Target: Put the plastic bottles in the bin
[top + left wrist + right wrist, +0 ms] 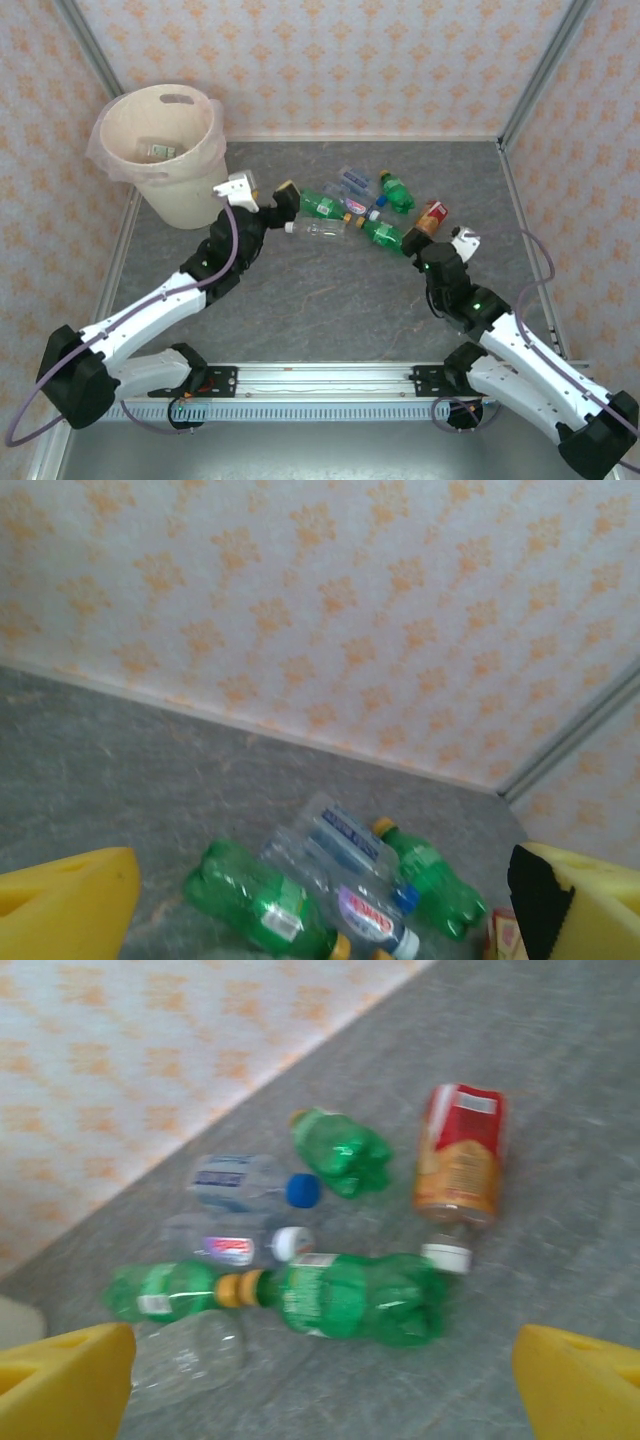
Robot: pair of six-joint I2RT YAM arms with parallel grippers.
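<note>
The left end effector point(325, 910) hangs released over the grey surface point(330, 300), its yellow pads point(65, 905) spread wide with nothing between them; the plastic bottles point(383, 233) lie in a loose cluster just ahead of it, the nearest green bottle point(262, 900) almost under it, two clear bottles point(340, 855) just beyond, and a far green bottle point(430, 875) ahead and to its right; the cream bin point(190, 195) stands upright close by on its left side, with a labelled item point(160, 150) at the bottom that is too small to identify. The right end effector point(320, 1380) is also released, jaws wide and empty; directly ahead of it lies a large green bottle point(360, 1300), end to end with a slimmer green bottle point(160, 1290), a yellow cap between them; ahead and to its right rests an orange bottle point(460, 1160) with a red label, its white cap on the near end; a crumpled clear bottle point(185, 1355) sits just beside its left pad.
</note>
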